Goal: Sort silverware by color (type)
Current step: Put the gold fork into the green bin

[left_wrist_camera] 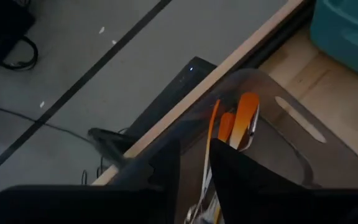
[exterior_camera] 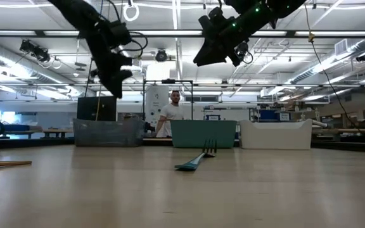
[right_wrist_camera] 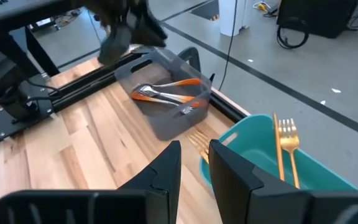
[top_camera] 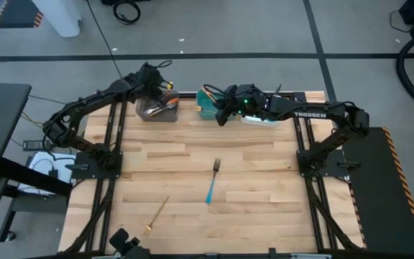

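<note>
From above, the left gripper [top_camera: 152, 80] hovers over the grey bin [top_camera: 157, 109], the right gripper [top_camera: 221, 108] over the teal bin [top_camera: 208, 108]. A blue fork [top_camera: 213, 184] and gold fork [top_camera: 157, 214] lie on the table [top_camera: 264, 180]. Wrist views show both jaws slightly apart, empty; orange forks [left_wrist_camera: 241, 121] beyond the left jaws, gold forks [right_wrist_camera: 286, 152] beyond the right.

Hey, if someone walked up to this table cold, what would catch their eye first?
Probably the blue-handled fork lying alone mid-table, with a gold fork nearer the front edge. At the far edge, the left gripper hangs over a grey bin of orange-handled forks, while the right gripper sits above a teal bin holding gold forks. A white bin stands beside the teal one.
</note>
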`<move>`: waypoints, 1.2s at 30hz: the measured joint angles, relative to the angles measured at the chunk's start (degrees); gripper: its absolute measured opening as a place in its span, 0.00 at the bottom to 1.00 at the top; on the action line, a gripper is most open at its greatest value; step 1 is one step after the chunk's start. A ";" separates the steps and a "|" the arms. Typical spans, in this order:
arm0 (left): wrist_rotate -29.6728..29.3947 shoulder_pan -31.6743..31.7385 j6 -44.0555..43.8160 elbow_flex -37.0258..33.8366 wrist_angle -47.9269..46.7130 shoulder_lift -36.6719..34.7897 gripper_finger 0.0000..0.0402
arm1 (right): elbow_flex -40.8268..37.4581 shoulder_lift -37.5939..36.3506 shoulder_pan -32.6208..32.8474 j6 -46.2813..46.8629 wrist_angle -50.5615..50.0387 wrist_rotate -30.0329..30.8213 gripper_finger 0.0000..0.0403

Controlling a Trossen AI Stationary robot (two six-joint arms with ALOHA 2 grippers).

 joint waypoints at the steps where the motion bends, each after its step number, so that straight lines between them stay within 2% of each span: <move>1: -0.02 -0.25 -0.35 2.06 -3.01 -0.01 0.24 | 0.00 0.00 0.21 0.00 0.02 0.00 0.22; 4: 0.25 -1.53 -3.21 7.29 -12.62 -0.03 0.24 | 0.00 0.00 0.82 -0.06 0.02 0.00 0.22; 6: 2.46 -2.48 -6.86 8.92 -17.25 -0.84 0.24 | 0.00 0.00 1.26 -0.86 0.02 0.00 0.22; 12: 10.54 -9.39 -15.80 5.54 -28.91 -5.99 0.24 | 0.00 0.00 2.79 -4.08 -0.23 0.00 0.22; 19: 12.45 -24.97 -33.24 -5.22 -29.29 -14.01 0.24 | 0.00 0.00 4.45 -4.66 -0.94 0.04 0.22; 25: 12.68 -43.70 -54.92 -11.51 -27.60 -15.47 0.24 | -0.02 0.00 7.24 0.15 -2.56 0.04 0.22; 29: 12.50 -56.50 -67.72 -13.75 -20.93 -15.26 0.24 | -0.02 0.00 9.70 2.95 -2.88 0.03 0.22; 32: 9.95 -64.10 -75.86 -14.58 -15.88 -15.26 0.24 | -0.02 0.00 11.45 4.32 -3.11 0.02 0.22; 36: 5.25 -72.43 -85.92 -14.60 -14.85 -15.26 0.24 | -0.02 0.00 13.32 8.97 -4.15 0.04 0.22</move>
